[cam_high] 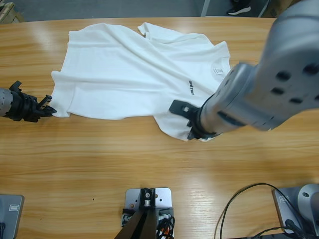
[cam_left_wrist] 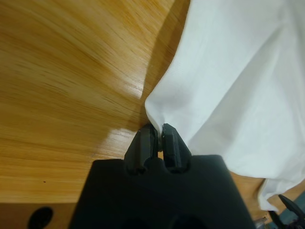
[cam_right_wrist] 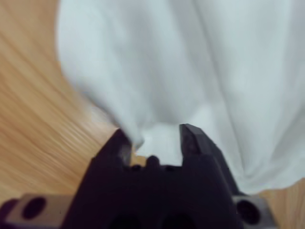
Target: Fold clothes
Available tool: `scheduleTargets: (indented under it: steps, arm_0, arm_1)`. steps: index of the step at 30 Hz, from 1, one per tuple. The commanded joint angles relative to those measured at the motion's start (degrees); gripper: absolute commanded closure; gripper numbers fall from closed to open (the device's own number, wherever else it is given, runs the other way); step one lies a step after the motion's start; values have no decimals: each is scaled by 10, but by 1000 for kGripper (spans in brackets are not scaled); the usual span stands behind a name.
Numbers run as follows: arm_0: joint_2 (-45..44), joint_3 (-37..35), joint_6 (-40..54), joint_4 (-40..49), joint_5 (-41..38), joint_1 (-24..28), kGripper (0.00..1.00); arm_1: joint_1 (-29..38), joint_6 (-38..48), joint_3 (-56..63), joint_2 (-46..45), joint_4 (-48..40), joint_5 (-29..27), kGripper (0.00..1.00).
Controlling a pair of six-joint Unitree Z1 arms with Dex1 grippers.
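While rumpled, the soft white T-shirt [cam_high: 134,74] lies spread on glossy wood.
Left gripper [cam_left_wrist: 158,136] pinches its corner; right gripper [cam_right_wrist: 157,138] gapes around the hem.

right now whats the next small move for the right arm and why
Probably close the right gripper: its jaws stand open around a fold of the T-shirt, while the left gripper already pinches a corner. Lifting should wait for both grips.
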Motion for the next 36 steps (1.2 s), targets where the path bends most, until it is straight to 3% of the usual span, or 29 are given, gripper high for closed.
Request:
scheduleTargets:
  steps: [1, 7, 8, 9, 11, 17, 18, 20, 22, 24, 26, 30, 33, 36]
  arm_0:
    - [4, 22, 8, 9, 11, 7, 1000]
    - [0, 24, 15, 9, 11, 15, 1000]
    - [1, 23, 16, 9, 11, 16, 1000]
    - [2, 23, 16, 9, 11, 16, 1000]
    - [6, 24, 19, 8, 11, 16, 1000]
    - [6, 23, 25, 8, 11, 16, 1000]
    - [6, 23, 26, 8, 10, 16, 1000]
    - [6, 25, 27, 8, 10, 16, 1000]
    - [5, 28, 29, 8, 10, 16, 1000]
    - [8, 25, 29, 8, 10, 16, 1000]
    - [9, 20, 29, 7, 9, 16, 1000]
    - [5, 24, 32, 7, 9, 15, 1000]
    - [7, 30, 38, 8, 9, 15, 1000]
    - [6, 28, 38, 7, 8, 15, 1000]
  arm_1:
    - [-40, -5, 25, -80, 40, -8, 1000]
    - [-37, -5, 24, -84, 39, -2, 1000]
    - [-31, -5, 28, -90, 39, 1, 687]
    - [-26, 9, 34, -97, 39, 8, 289]
    - [-23, 101, 65, -123, 21, 41, 26]
    - [-23, 480, 143, -199, -13, 18, 22]
    - [-21, 528, 156, -210, -25, 20, 63]
    - [-20, 604, 211, -236, -120, 36, 271]
    - [2, 699, 265, -256, -217, 36, 257]
    - [38, 794, 317, -263, -306, 12, 68]
    - [77, 850, 325, -264, -316, -25, 18]
    - [149, 934, 326, -249, -327, -87, 33]
    - [189, 980, 326, -181, -406, -97, 101]
    - [221, 1054, 333, -117, -469, -102, 97]
